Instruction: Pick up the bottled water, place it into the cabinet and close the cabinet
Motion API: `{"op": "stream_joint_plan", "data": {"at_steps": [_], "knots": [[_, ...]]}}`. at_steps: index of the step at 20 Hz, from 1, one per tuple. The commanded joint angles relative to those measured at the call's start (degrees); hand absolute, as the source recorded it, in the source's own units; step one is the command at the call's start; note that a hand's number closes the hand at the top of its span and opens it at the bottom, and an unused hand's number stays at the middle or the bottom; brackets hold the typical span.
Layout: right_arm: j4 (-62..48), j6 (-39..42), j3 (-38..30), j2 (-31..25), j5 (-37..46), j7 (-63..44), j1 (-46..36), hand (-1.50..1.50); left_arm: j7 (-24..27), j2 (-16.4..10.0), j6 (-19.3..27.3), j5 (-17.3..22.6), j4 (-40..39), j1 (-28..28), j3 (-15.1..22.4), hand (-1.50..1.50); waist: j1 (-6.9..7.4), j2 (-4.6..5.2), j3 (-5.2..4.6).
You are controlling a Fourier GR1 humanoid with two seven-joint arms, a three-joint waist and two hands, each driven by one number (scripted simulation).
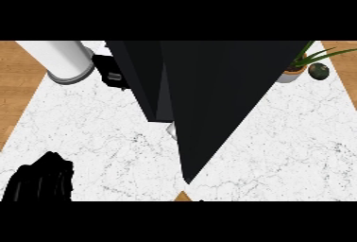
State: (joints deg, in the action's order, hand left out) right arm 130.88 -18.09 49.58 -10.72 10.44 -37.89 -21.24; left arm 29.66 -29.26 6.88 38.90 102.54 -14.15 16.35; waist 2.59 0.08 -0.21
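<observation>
Black box-shaped cabinet [209, 94] on veined white marble counter [293, 142]; left hand [38, 182] rests, fingers relaxed.

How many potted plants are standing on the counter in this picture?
1. The potted plant stands at the far right corner of the counter, beside the black cabinet. The cabinet covers much of the counter, so another plant may be hidden.

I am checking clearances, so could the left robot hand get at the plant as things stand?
Probably not. The left robot hand rests at the counter's near left, the plant stands far right, and the dark cabinet rises between them, blocking a straight reach.
</observation>
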Motion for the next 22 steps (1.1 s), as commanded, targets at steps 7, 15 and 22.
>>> {"op": "stream_joint_plan", "data": {"at_steps": [7, 15, 22], "knots": [[-27.92, -3.57, -18.47, 10.58, -16.16, 2.49, -21.38, 1.50, 0.51, -4.34, -6.96, 3.50, 3.12, -6.45, -5.17, 1.50, -0.07, 0.23, 0.18], [-53.94, 9.53, -29.12, 10.70, -26.81, 20.50, -24.83, 1.50, 3.06, -3.23, -10.53, 2.81, -0.24, -8.42, -7.20, 1.50, -0.46, 0.49, 0.20], [-66.35, 17.74, -38.36, 6.84, -28.76, 24.22, -32.63, 1.50, -0.30, -5.43, -11.23, 4.53, 1.78, -6.49, -10.04, 1.50, -0.29, 0.79, 0.19]]}}
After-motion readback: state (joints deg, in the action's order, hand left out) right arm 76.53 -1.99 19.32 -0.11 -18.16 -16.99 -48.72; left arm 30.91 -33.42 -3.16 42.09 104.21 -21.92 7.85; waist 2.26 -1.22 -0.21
